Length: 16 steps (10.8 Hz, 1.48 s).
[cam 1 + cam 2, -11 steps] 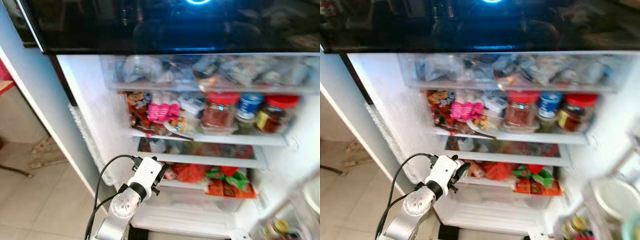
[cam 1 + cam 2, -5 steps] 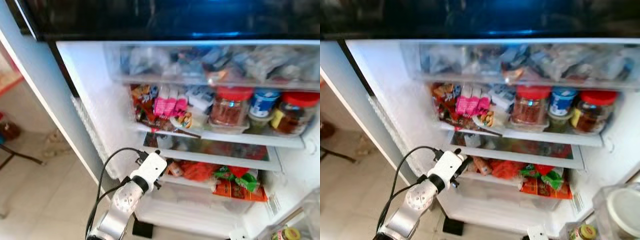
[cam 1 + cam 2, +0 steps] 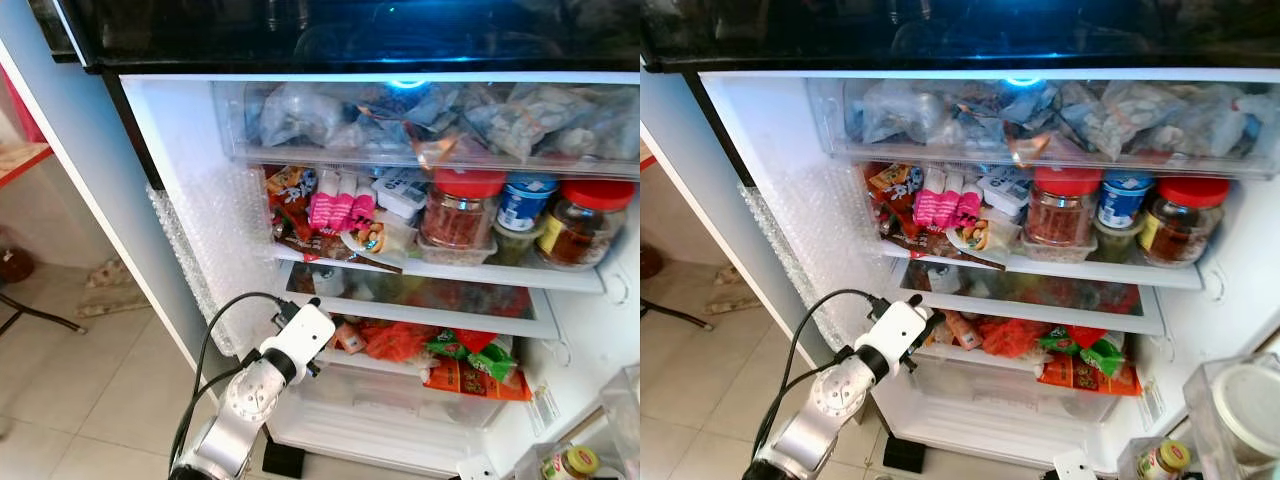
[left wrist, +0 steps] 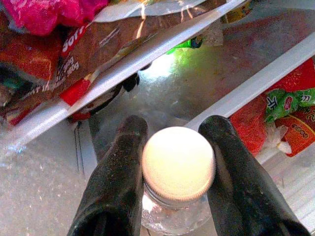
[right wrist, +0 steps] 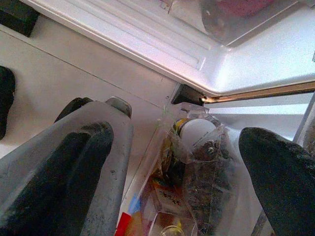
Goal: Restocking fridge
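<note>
While pointing into the fridge [image 3: 190, 200], the left claw [image 4: 172, 147] clasps a white-capped bottle [image 4: 178, 164].

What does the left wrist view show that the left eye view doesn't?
Left wrist view alone: the left tool is shut on a clear bottle with a white cap, beside the lower glass shelf.

Left eye view alone: the top drawer of bagged food, three red-lidded and blue-lidded jars, and the tiled floor.

Both: the pink packet and the red and green packets on the shelves.
</note>
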Tool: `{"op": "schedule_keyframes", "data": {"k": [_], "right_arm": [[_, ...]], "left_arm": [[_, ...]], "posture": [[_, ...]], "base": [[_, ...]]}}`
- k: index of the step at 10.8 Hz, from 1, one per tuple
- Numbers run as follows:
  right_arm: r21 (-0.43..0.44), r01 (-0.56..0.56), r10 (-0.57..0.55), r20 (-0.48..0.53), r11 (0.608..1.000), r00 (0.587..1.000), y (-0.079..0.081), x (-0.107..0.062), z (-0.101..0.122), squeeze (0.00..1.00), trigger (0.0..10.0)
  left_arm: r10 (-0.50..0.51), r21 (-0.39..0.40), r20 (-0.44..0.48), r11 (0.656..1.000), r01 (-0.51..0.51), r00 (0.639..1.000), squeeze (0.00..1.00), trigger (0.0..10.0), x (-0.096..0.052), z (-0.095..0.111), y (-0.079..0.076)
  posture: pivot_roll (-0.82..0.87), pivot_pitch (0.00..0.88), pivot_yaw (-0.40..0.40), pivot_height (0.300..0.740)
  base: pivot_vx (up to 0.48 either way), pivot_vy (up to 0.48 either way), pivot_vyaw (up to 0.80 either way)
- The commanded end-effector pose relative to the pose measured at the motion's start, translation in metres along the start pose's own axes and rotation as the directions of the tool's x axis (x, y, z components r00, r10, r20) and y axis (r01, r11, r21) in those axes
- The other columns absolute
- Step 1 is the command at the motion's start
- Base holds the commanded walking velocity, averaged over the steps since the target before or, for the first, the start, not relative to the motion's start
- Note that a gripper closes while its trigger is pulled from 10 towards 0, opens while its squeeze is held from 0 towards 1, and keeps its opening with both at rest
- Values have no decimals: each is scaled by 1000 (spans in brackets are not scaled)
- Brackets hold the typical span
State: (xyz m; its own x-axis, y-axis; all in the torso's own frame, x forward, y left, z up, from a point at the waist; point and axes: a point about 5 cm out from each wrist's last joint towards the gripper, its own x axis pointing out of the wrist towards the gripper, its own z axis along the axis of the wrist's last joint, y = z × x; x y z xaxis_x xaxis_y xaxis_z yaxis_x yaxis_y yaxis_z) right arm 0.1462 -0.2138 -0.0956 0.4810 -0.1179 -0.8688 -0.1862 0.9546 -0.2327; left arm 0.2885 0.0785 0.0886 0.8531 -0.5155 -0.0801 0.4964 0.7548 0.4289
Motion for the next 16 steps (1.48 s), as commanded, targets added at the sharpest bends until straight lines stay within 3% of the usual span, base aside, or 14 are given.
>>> {"op": "schedule_keyframes", "data": {"k": [1, 5, 7, 10, 13, 16], "right_arm": [[0, -27, 27, -34, 1000, 999, 8, -1, -9, 0, 10000], [8, -25, 26, -31, 1000, 999, 8, -1, -8, 0, 10000], [-2, -28, 27, -38, 1000, 999, 8, -1, -9, 0, 10000], [-4, -29, 29, -36, 1000, 999, 8, -1, -9, 0, 10000], [13, -22, 22, -21, 1000, 1000, 8, -1, -8, 0, 10000], [19, -23, 24, -19, 1000, 1000, 8, -1, -9, 0, 10000]], "left_arm": [[-14, 50, 2, 999, 14, 1000, 0, 10000, 2, 0, 3], [-3, 102, 1, 995, 3, 1000, 0, 10000, 6, -1, 17], [-3, 103, 6, 995, 2, 1000, 0, 10000, 7, -1, 17], [-10, 102, 14, 995, 8, 1000, 0, 10000, 8, -1, 14], [-15, 114, 31, 993, 11, 999, 0, 10000, 9, 2, 14], [-22, 251, 33, 968, 13, 999, 0, 10000, 11, 9, 22]], "posture": [[30, 0, 42, 666], [31, 0, 41, 666], [31, 0, 40, 654], [30, 0, 40, 595], [27, 0, 41, 591], [32, 0, 40, 591]], "base": [[0, 0, 0], [0, 0, 0], [0, 0, 0], [0, 0, 0], [0, 0, 0], [0, 0, 0]]}}
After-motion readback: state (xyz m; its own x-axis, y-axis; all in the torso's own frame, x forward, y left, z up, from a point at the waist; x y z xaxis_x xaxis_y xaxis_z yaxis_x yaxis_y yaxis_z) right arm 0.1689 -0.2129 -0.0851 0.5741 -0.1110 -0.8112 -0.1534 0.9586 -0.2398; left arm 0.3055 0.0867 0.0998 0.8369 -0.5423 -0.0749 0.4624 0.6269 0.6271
